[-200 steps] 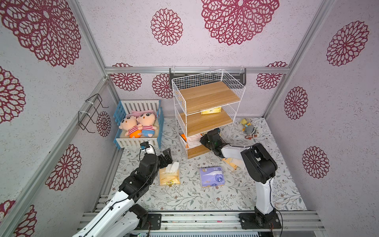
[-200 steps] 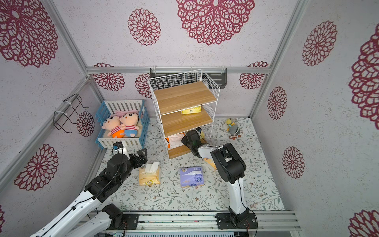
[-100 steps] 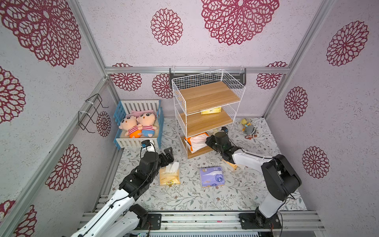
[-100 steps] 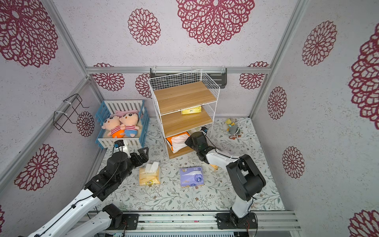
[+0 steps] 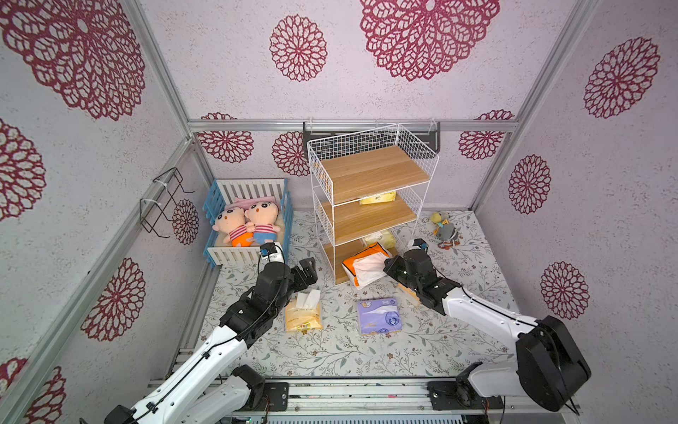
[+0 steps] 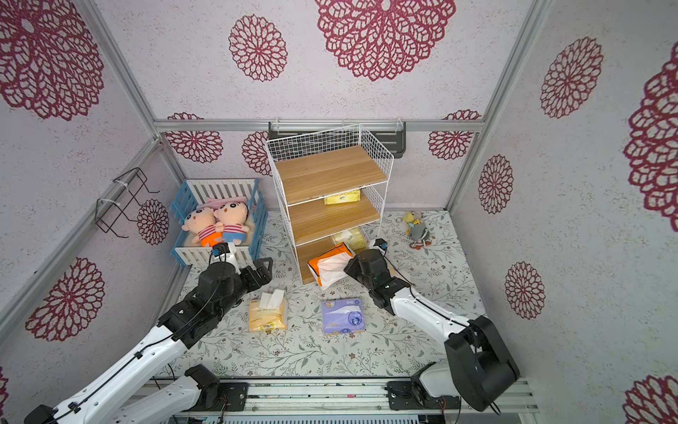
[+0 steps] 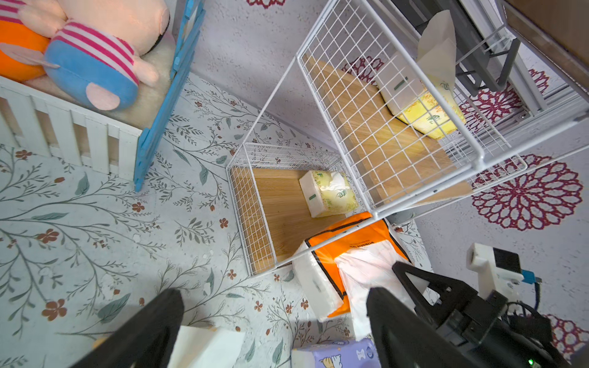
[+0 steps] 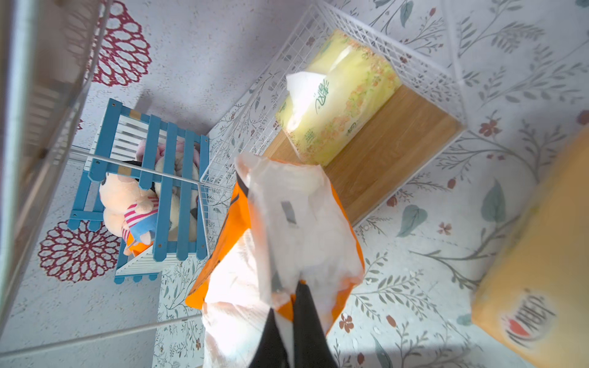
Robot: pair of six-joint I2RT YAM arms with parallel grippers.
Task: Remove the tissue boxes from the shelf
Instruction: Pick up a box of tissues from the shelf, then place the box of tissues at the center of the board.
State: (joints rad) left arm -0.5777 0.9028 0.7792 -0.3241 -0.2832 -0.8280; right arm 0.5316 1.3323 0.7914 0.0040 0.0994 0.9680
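Tissue [image 5: 368, 270] of the orange pack [image 5: 357, 257] is pinched in the right pincer [image 5: 389, 265], arm stretched low toward the shelf [image 5: 370, 220]. Left pincer [image 5: 309, 270] gapes empty.

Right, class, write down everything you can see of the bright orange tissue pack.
The bright orange tissue pack is a soft, brick-shaped bundle in glossy orange wrap with thin black lines and a white end. Loose white tissue spills from its top opening. It lies tilted, half out over the front edge of the bottom board of the shelf. The right gripper is shut on that tissue. Whether the pack touches the floor cannot be told.
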